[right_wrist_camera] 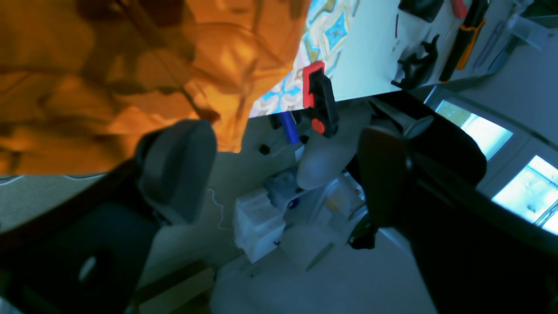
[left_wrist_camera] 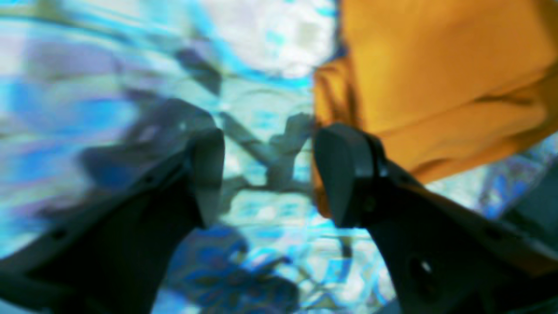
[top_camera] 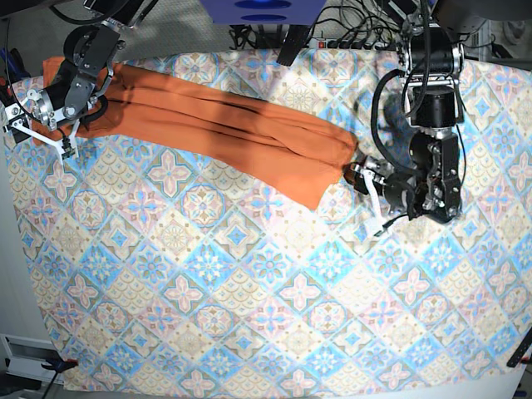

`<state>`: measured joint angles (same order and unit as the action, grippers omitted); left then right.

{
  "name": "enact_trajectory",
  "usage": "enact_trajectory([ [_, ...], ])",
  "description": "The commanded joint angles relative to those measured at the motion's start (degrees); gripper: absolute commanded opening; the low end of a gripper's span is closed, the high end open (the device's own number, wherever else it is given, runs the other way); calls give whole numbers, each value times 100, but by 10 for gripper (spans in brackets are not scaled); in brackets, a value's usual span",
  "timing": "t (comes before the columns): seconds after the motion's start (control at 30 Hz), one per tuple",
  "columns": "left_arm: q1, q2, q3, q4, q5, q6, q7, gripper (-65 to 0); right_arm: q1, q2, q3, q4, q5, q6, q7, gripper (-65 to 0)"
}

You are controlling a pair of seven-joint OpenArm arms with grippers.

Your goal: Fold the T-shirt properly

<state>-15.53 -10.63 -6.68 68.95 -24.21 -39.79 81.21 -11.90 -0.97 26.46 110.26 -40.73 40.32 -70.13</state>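
With the shirt (top_camera: 216, 125) lying as a long strip across the far side of the table (top_camera: 249, 291), both grippers' fingers stand apart and empty at its 2 ends, so each should pinch its end squarely before folding.

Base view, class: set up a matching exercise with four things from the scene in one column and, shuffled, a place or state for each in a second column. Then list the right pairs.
Things:
1. T-shirt
2. left gripper
3. right gripper
4. tablecloth

Places or states:
A. open at the table's left edge
B. blue-and-beige pattern, covering the table
C. open beside the shirt's right end
D. long orange band across the far half

Pairs: 1-D, 2-C, 3-A, 4-B
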Motion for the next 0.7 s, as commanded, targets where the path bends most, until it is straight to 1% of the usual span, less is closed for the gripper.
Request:
enact_trajectory([
  [0.0, -175, 48, 13, 301, -168, -21, -121, -283, 43, 58, 5, 117, -107, -32, -25, -135],
  [0.07, -166, 57, 13, 521, -168, -21, -121, -283, 52, 58, 5, 117, -107, -32, -25, -135],
  [0.17, -148, 127, 13, 547, -177, -21, -121, -283, 43, 49, 5, 108, -107, -32, -25, -135],
  [0.33, 212, 197, 39, 547, -177, -21, -121, -283, 43, 49, 5, 108, -107, -32, -16, -135],
  [0.53, 423, 312, 39, 547, -177, -21, -121, -282, 43, 49, -4, 108, -107, -32, -16, -135],
  [0.67, 520, 408, 118, 547, -441, -21, -121, -282, 43, 49, -13, 108, -107, -32, -16, -135],
])
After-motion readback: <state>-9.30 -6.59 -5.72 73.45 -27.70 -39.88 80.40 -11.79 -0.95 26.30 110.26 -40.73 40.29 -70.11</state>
